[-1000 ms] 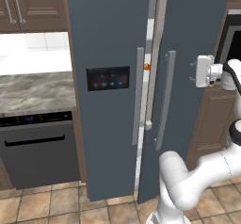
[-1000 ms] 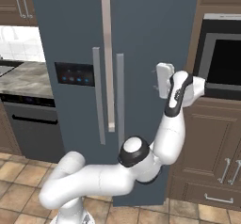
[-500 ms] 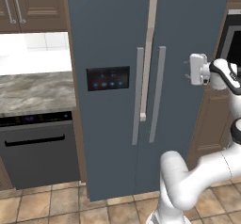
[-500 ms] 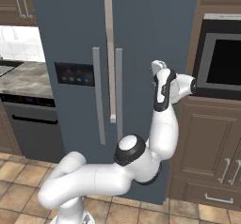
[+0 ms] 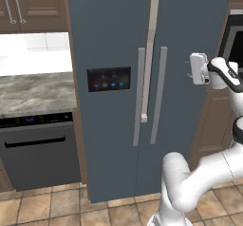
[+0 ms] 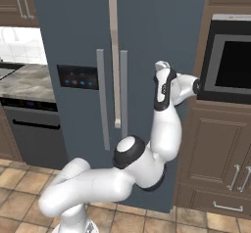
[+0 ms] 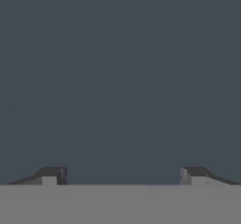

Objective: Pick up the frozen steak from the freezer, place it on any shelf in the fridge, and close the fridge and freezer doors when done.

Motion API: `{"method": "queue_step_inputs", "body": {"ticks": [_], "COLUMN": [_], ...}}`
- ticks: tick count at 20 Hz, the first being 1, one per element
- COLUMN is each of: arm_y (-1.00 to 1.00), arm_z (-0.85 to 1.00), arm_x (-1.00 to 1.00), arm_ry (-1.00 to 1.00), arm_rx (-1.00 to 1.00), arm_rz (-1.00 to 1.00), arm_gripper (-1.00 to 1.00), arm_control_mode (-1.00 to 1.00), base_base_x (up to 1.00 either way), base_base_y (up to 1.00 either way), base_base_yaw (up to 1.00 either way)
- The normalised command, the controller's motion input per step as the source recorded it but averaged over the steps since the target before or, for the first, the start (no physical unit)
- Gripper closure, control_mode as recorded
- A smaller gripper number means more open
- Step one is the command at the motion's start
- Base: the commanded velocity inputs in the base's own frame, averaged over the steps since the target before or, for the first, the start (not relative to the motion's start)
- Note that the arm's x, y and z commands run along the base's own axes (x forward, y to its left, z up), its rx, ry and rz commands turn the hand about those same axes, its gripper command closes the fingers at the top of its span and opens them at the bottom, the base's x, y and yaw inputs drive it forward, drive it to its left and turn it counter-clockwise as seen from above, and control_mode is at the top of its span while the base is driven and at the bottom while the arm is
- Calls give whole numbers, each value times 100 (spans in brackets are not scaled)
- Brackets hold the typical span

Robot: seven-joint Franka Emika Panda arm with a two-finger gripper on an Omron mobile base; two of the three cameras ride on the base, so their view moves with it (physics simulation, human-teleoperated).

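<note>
Hand view: gripper [image 7: 122,176] spread, facing plain fridge door [image 7: 120,77].

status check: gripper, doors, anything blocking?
Gripper open, empty, facing the plain fridge door. Fridge and freezer doors both look shut. Steak not visible. Nothing in the way.

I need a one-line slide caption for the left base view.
Open gripper facing the closed plain slate-blue fridge door.
</note>
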Motion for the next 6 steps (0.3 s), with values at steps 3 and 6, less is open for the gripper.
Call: {"method": "queue_step_inputs", "body": {"ticks": [3,6], "arm_y": [0,0], "arm_z": [0,0], "arm_x": [0,0], "arm_ry": [0,0], "arm_rx": [0,0], "arm_rz": [0,0], "arm_gripper": [-100,-100], "arm_control_mode": [-100,-100], "base_base_x": [0,0], "base_base_y": [0,0], "base_base_yaw": [0,0]}}
